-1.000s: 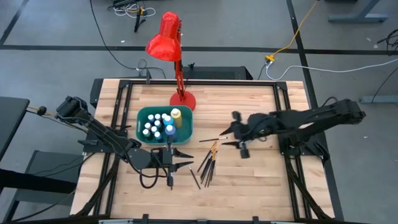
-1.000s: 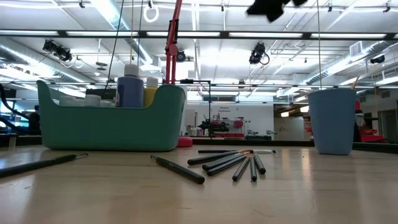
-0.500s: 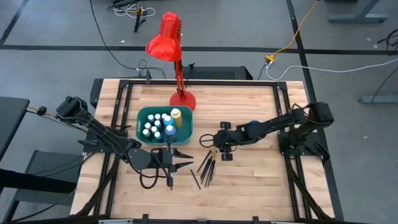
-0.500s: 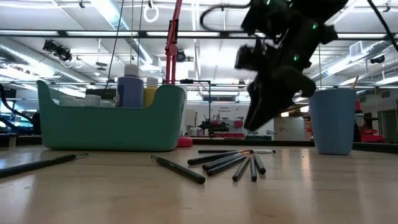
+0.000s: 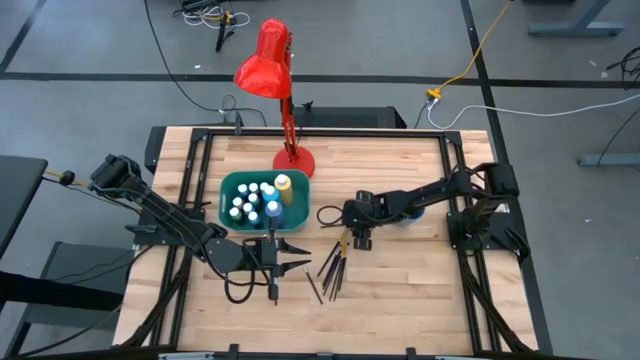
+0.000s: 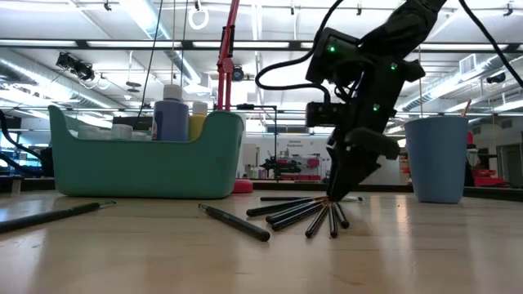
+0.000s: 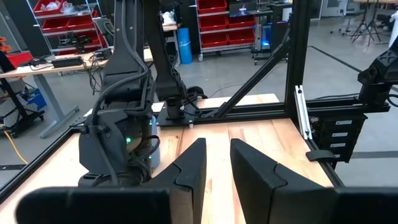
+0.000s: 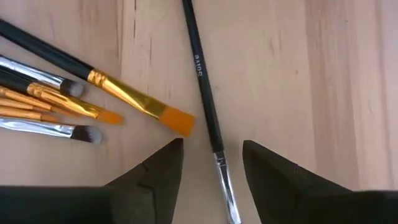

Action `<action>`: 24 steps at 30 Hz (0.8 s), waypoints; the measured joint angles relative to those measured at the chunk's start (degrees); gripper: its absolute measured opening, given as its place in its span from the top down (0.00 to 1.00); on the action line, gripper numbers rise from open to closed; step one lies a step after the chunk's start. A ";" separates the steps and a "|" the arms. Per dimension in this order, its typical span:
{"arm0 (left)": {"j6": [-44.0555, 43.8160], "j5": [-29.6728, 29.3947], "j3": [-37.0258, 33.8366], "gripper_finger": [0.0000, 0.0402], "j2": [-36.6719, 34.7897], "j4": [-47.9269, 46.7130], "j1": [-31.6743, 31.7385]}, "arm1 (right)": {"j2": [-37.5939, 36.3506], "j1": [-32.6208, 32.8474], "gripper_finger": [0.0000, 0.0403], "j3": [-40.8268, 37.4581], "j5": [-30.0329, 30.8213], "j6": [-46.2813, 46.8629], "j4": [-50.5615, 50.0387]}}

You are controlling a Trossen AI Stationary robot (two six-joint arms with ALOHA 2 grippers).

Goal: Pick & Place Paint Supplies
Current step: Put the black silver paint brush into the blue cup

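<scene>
At the centre of the high view you see the pale wooden table [image 5: 400, 270] with the teal plastic bin [image 5: 228, 186] holding the white-capped paint bottles [image 5: 250, 203] and one taller yellow bottle [image 5: 283, 184]. Right of the bin, the thin dark-handled brushes [image 5: 332, 268] fan out on the planks. Your right pincer [image 5: 352, 237] sits low at the upper end of that fan. Your left pincer [image 5: 296, 256] waits in the lower left, just below the bin, with two stray brushes beside it. A glossy red desk lamp [image 5: 268, 60] stands at the top.

In the low view, the right pincer [image 6: 337, 193] points down onto the far ends of the brushes [image 6: 304, 214], centre right. The smooth rounded bin [image 6: 139, 159] fills the left; a blue cup [image 6: 436, 158] stands on the right.

In the left wrist view, your left pincer [image 7: 217, 163] shows blunt, dark fingers set a narrow gap apart, holding nothing.

In the right wrist view, your right pincer [image 8: 212, 163] stands open and empty, its fingers on either side of one slim black brush with a silver ferrule [image 8: 205, 106]. Brushes with gold ferrules and orange bristles [image 8: 134, 102] lie at the left.
</scene>
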 joint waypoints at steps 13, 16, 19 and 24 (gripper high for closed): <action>0.00 0.00 0.00 0.80 0.00 -0.02 0.00 | 0.28 -2.15 0.90 0.05 -8.41 -8.08 -2.22; 0.00 0.00 0.00 0.80 0.00 -0.02 0.00 | 0.28 -2.14 0.97 0.05 -8.56 -9.24 -2.71; 0.00 0.00 0.00 0.80 0.00 -0.02 0.00 | 0.30 -1.99 0.94 0.00 -8.18 -9.00 -2.75; 0.00 0.00 0.00 0.80 0.00 -0.04 0.00 | -0.32 -1.88 0.97 0.27 -8.47 -7.61 -3.26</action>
